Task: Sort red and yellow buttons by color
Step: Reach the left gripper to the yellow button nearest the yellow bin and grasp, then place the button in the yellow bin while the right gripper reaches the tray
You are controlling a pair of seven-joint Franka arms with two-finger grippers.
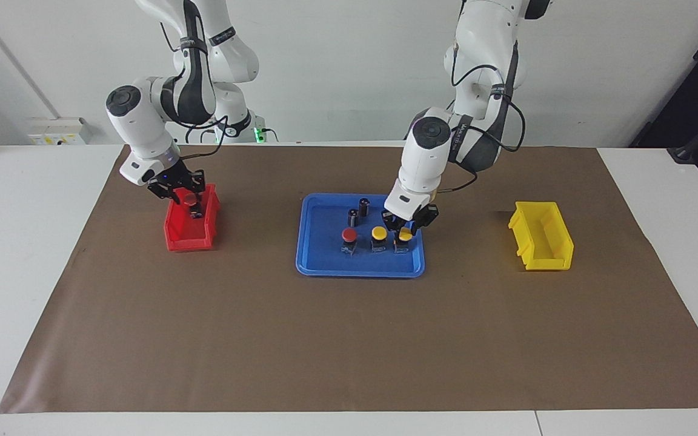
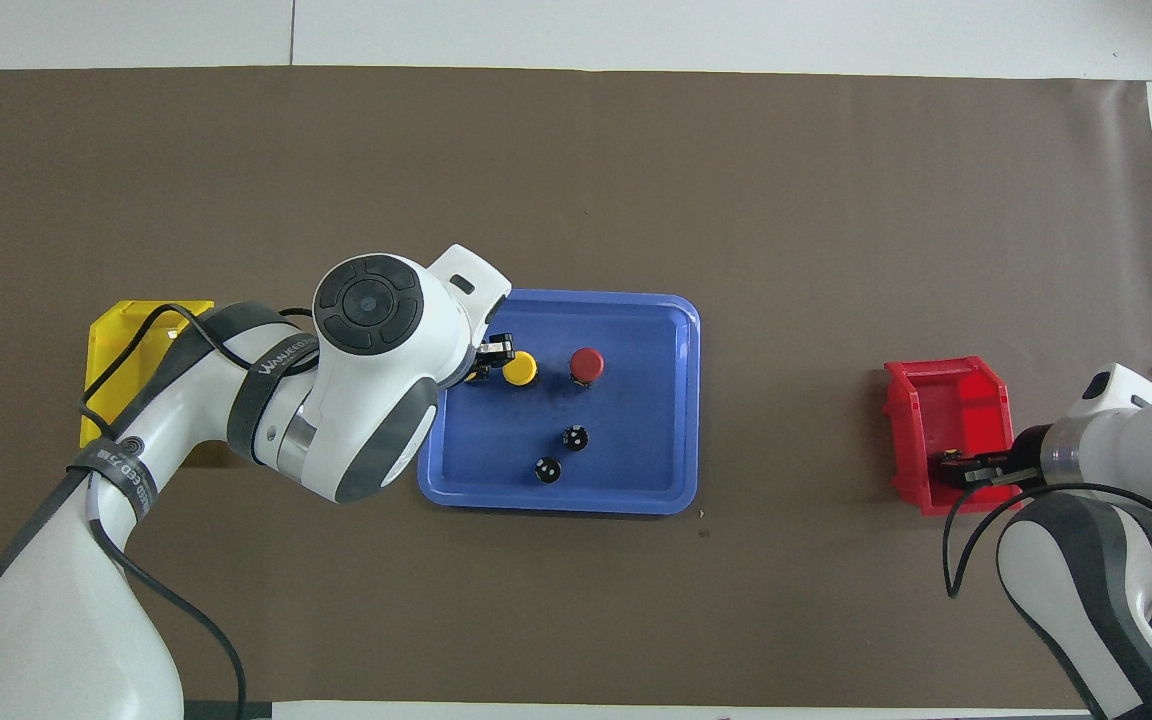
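In the blue tray (image 1: 325, 269) (image 2: 636, 500) stand a red button (image 1: 349, 235) (image 2: 587, 362) and a yellow button (image 1: 378, 232) (image 2: 519, 368). Beside them, toward the left arm's end, a second yellow button (image 1: 404, 235) stands with my left gripper (image 1: 404, 229) (image 2: 484, 365) shut on it; from overhead the arm hides most of it. My right gripper (image 1: 188, 201) (image 2: 954, 468) is low over the red bin (image 1: 185, 242) (image 2: 946, 385), opening to let go of another red button (image 1: 188, 197).
Two dark cylinders (image 1: 353, 216) (image 1: 364, 204) stand in the tray, nearer to the robots than the buttons. A yellow bin (image 1: 543, 242) (image 2: 121, 330) sits toward the left arm's end of the brown mat, partly under the left arm from overhead.
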